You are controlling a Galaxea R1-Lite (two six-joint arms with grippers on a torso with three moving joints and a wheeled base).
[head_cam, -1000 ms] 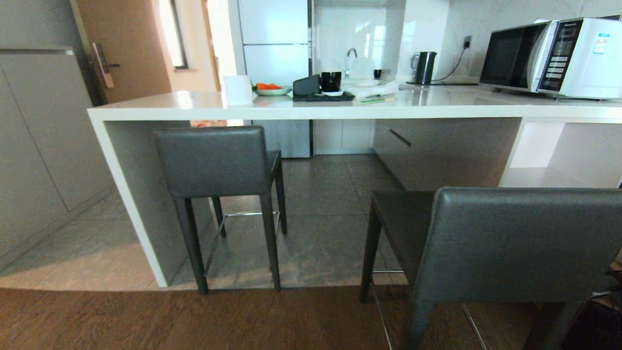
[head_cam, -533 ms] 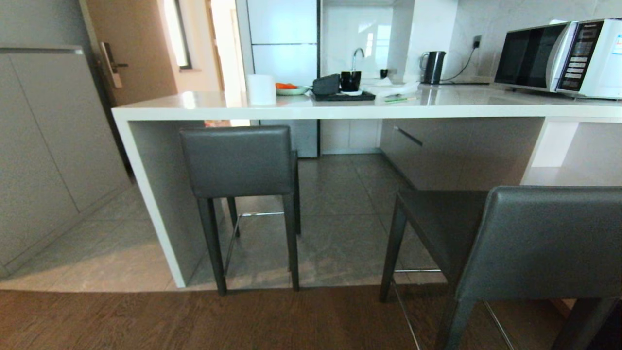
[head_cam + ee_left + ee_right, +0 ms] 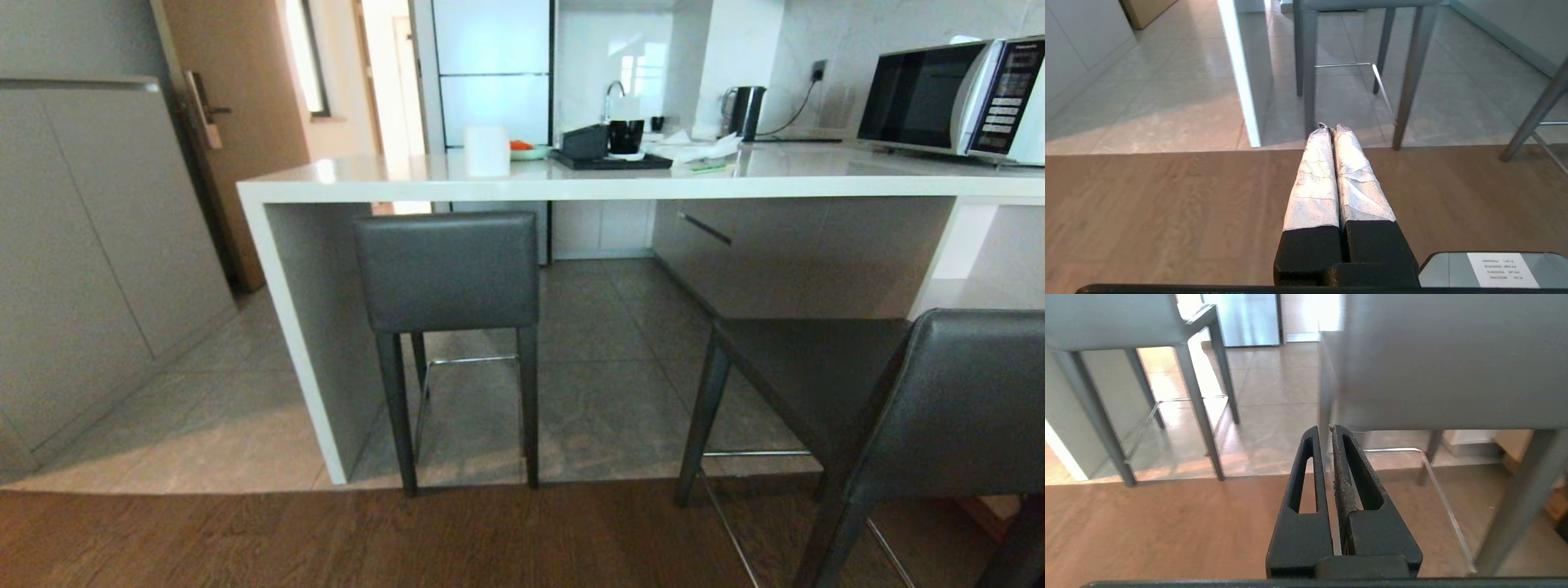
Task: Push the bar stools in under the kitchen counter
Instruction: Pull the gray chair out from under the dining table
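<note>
Under the counter at its left end, one stool stands tucked in; the right stool stands out. We judge it stiff, light and tippy, so we push low on its backrest. Both our left gripper and right gripper are closed, empty.

My head view slides left vs a sec ago: whole scene sits further right in frame, so it's me moving, not the stools. The tucked-in stool is now nearer centre, the near stool is cut off at the right edge, and the microwave is partly out of frame.
</note>
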